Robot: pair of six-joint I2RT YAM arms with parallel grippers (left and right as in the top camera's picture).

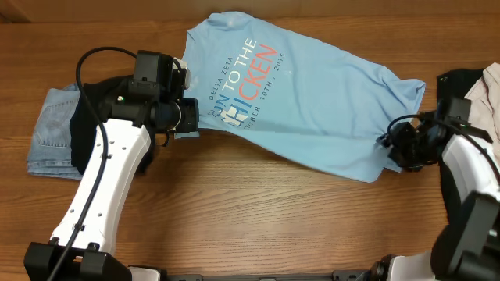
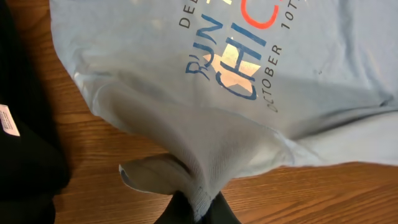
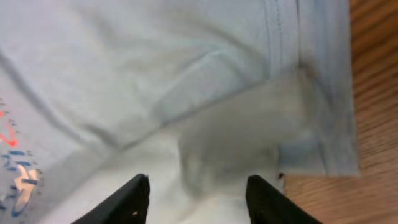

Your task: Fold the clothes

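Note:
The light blue T-shirt [image 1: 312,101] lies spread on the wooden table, running from the top middle down to the right, print side up. My left gripper [image 1: 190,119] is at the shirt's left edge. In the left wrist view it [image 2: 196,208] is shut on a ribbed edge of the T-shirt [image 2: 186,112], and the cloth pulls up into a fold. My right gripper [image 1: 393,145] is at the shirt's lower right corner. In the right wrist view its fingers [image 3: 198,190] are wide apart, with the shirt's cloth [image 3: 155,74] under and between them, next to the hemmed edge.
A black garment [image 1: 82,133] lies on folded jeans [image 1: 48,136] at the left, under my left arm; it also shows in the left wrist view [image 2: 25,137]. More dark and pale clothes [image 1: 473,90] are piled at the right edge. Bare wood [image 1: 258,211] is in front.

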